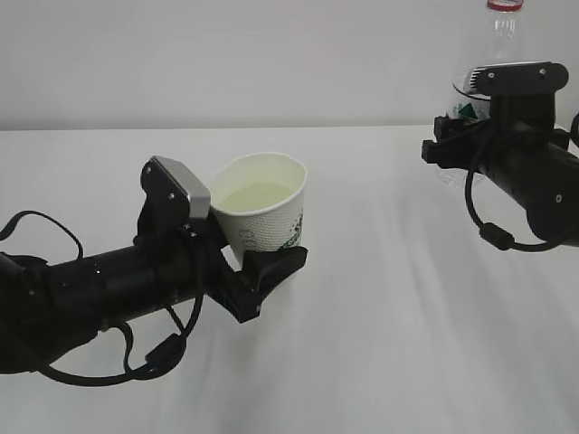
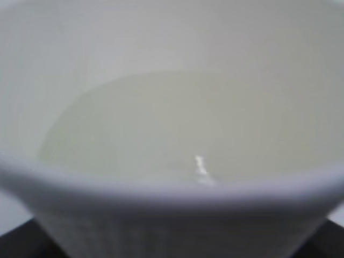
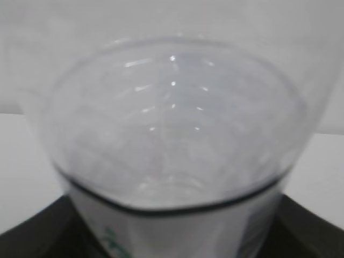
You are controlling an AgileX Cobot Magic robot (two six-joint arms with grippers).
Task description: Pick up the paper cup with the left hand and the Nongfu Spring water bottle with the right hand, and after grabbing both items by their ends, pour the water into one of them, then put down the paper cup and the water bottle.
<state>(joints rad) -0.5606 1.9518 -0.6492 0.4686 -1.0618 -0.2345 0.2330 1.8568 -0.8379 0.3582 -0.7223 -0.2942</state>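
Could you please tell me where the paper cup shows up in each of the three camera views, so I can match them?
Exterior view: the paper cup sits left of centre, tilted, held in the left claw.
Left wrist view: the cup fills nearly the whole picture, its rim across the lower part.
Right wrist view: not in it; only the water bottle shows.
Shared landmark: the pale liquid inside the cup, seen in the exterior and left wrist views.
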